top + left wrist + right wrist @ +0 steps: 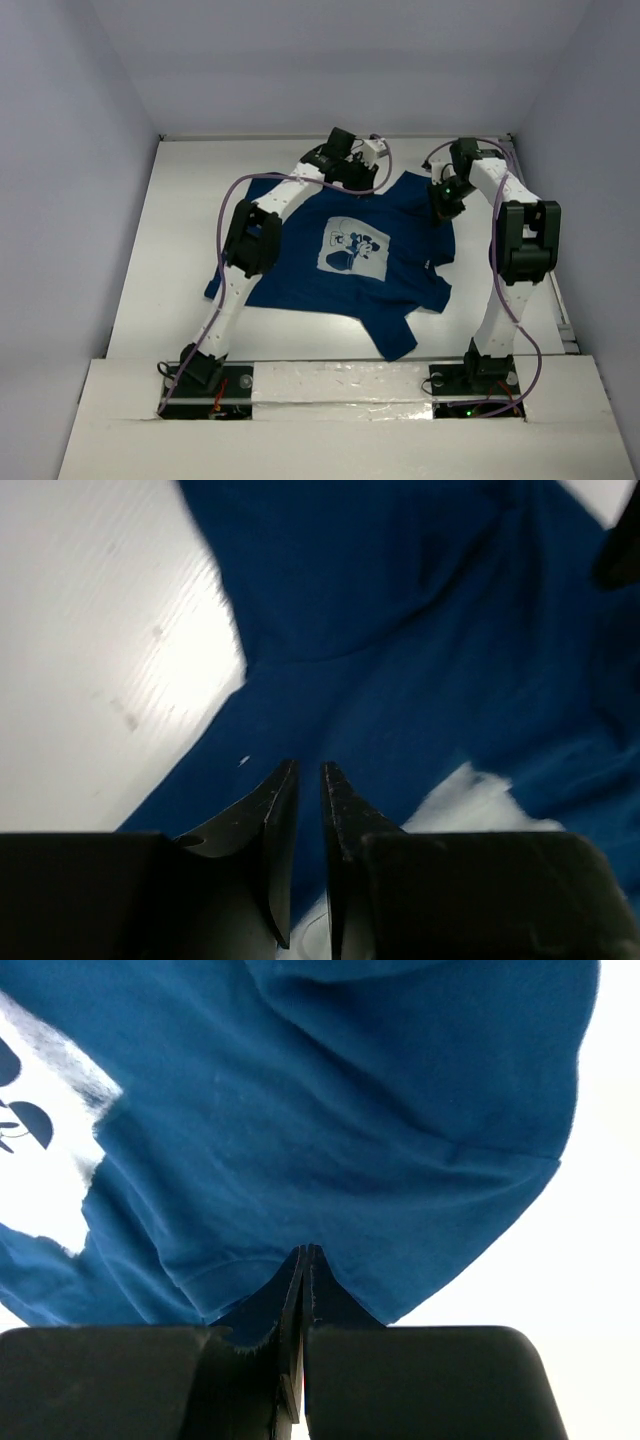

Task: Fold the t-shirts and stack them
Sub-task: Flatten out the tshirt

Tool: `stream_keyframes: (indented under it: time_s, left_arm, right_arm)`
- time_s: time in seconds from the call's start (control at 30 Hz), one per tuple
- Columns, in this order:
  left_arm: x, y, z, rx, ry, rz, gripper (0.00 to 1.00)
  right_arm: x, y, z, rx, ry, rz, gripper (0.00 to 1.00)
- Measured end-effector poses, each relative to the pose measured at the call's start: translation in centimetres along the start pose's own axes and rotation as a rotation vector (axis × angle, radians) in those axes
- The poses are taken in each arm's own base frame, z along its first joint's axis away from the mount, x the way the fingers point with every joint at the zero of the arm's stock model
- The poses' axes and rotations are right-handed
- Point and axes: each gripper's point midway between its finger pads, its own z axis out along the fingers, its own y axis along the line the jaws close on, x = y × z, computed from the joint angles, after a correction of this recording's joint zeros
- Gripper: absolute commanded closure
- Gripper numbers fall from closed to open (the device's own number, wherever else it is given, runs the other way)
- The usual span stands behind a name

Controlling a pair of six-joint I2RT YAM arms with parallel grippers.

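From the near edge, the white left arm [228, 300] and right arm [495, 312] reach over a dark navy-blue cloth t-shirt [300, 270] lying print-up mid-table. The right gripper [305, 1251] is clamped on its far right edge. The left gripper [308, 769] has its jaws a slit apart at the far edge, and I cannot tell whether it grips.

The shirt [340, 265] is lying spread over the middle of the table [165, 250]. The left arm [250, 240] is reaching across its left side and blocking the way there. The right arm [520, 240] is standing by its right edge. Bare table is showing in a wide strip on the left, a thin one along the back, and some in front. Walls [60, 200] are closing in three sides.
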Motion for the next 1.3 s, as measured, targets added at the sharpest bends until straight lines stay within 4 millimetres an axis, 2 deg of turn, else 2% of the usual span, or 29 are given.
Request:
stream_keyframes:
  time_s: [0.2,0.33,0.4,0.5,0.63,0.73,0.93,1.2,1.3]
  left_arm:
    - [-2.8,-2.8,0.8,0.093,-0.092,0.015,0.83]
    - [-5.1,-3.4,1.6,0.105,-0.156,0.030,0.83]
    - [-5.4,-3.3,2.4,0.095,-0.169,0.026,0.84]
    - [-4.1,-3.3,4.1,0.069,-0.142,0.004,0.86]
    - [-0.5,-3.4,6.7,0.035,-0.054,-0.032,0.88]
    - [1.6,-3.5,7.9,0.023,-0.003,-0.049,0.88]
    - [1.5,-2.8,8.0,-0.039,0.000,-0.044,0.89]
    - [1.5,-0.9,7.8,-0.145,-0.002,-0.011,0.91]
    - [2.1,-0.6,7.0,-0.172,0.010,-0.003,0.91]
  right_arm:
    - [1.4,0.4,1.0,-0.018,0.039,0.009,1.00]
    - [1.9,0.7,1.5,-0.033,0.046,0.015,1.00]
    - [2.2,0.9,1.6,-0.041,0.052,0.019,1.00]
    - [2.6,1.2,1.4,-0.049,0.051,0.020,1.00]
    - [2.2,1.8,0.1,-0.049,0.011,0.010,1.00]
    - [1.9,2.2,-0.9,-0.050,-0.017,0.002,1.00]
    - [2.1,2.4,-1.0,-0.054,-0.024,0.002,1.00]
    - [3.8,1.2,0.8,-0.002,0.055,0.027,1.00]
    - [4.7,1.0,1.6,0.013,0.092,0.030,1.00]
